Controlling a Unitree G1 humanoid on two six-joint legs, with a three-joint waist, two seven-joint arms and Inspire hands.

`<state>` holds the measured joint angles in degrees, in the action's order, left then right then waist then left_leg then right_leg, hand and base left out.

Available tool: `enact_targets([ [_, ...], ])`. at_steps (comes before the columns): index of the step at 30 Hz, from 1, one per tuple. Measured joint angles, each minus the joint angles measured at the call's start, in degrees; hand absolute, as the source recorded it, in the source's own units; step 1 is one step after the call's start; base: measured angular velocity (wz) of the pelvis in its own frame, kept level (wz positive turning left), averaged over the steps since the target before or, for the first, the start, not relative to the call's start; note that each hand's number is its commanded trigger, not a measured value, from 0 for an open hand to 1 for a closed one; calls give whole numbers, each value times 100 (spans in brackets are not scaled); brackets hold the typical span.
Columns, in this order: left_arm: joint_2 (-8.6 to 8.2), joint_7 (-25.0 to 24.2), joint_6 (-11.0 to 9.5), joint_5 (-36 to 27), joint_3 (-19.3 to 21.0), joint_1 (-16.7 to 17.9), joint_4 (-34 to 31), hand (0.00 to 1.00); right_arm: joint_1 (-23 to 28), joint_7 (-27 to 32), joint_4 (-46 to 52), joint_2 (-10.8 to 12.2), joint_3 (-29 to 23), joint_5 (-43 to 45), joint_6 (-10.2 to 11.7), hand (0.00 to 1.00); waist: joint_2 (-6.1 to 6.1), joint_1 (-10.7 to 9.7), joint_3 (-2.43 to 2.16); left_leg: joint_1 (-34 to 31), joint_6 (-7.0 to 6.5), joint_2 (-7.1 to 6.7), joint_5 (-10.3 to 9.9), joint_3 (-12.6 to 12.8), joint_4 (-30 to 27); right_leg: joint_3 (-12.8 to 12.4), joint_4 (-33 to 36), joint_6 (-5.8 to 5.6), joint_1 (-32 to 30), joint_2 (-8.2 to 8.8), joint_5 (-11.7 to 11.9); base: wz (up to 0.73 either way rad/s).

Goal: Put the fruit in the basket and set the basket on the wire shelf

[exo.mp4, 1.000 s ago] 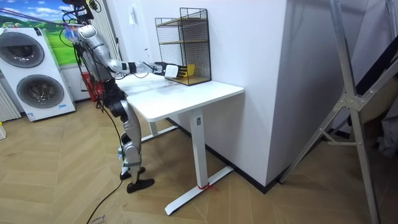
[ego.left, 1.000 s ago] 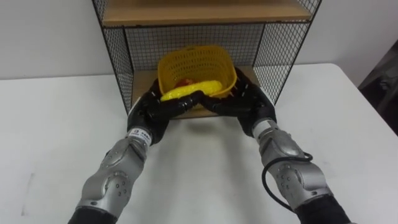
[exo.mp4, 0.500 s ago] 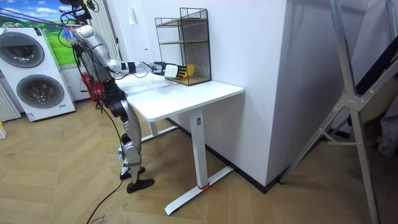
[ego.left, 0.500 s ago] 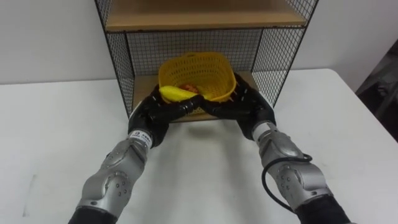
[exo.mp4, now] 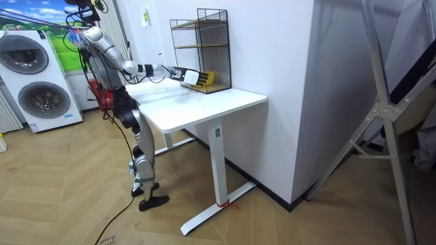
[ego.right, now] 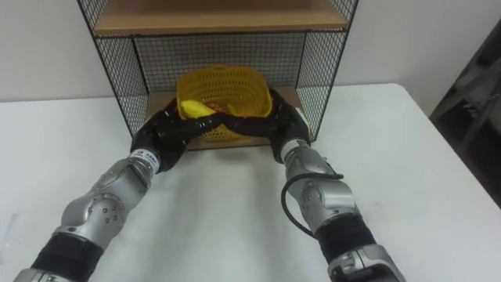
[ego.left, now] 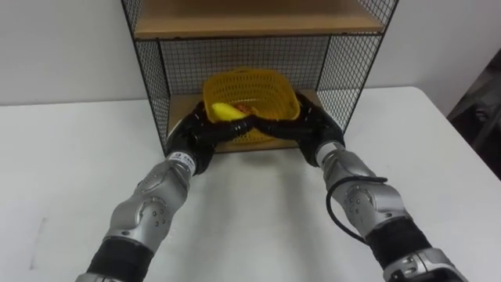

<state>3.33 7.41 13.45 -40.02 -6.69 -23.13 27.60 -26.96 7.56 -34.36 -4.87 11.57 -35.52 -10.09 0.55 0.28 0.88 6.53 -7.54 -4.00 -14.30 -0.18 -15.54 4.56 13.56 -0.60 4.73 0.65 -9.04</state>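
Yellow basket holding a banana is clasped from both sides, left hand and right hand curled round it, probably to keep it level entering the wire shelf.

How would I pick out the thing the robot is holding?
Find the white table; at its far edge stands a black wire shelf. In its lower compartment is a yellow plastic lattice basket, clasped between the left hand and right hand. It is the only yellow container, with fruit inside.
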Motion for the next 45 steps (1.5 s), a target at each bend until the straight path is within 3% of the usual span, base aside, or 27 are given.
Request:
enact_targets([
  [4,11,93,1,0,37,-182,138,0,-55,1,-32,2,0,-18,-1,0,14,4,2,-11,2,1,1,4,3,11,-40,0,3,2,0,0],
  [17,70,112,60,16,38,-208,185,0,-57,-26,-348,11,-172,-66,-1,0,13,-15,-2,-4,7,8,4,6,3,0,-92,13,36,-2,9,0],
  [21,206,116,267,26,47,-361,349,0,-70,-89,-472,-28,-311,-141,-1,0,-10,-15,-15,-6,7,10,4,15,1,-17,-95,16,28,-8,13,0],
  [24,232,199,275,22,205,-371,348,0,-70,-110,-529,-94,-419,-317,-2,0,-45,-19,-33,-15,7,11,4,14,3,-18,-96,15,21,-10,14,0],
  [34,248,208,418,736,373,-370,257,0,-71,-249,-515,-168,-624,46,-21,0,-165,-21,-126,-83,27,16,17,17,8,-17,-91,21,-47,-12,18,0],
  [45,262,261,422,1354,376,-356,-204,0,-69,-322,-239,-255,-624,354,-25,0,-112,-14,-118,-37,81,31,75,4,92,-4,-89,49,-44,-20,33,0],
])
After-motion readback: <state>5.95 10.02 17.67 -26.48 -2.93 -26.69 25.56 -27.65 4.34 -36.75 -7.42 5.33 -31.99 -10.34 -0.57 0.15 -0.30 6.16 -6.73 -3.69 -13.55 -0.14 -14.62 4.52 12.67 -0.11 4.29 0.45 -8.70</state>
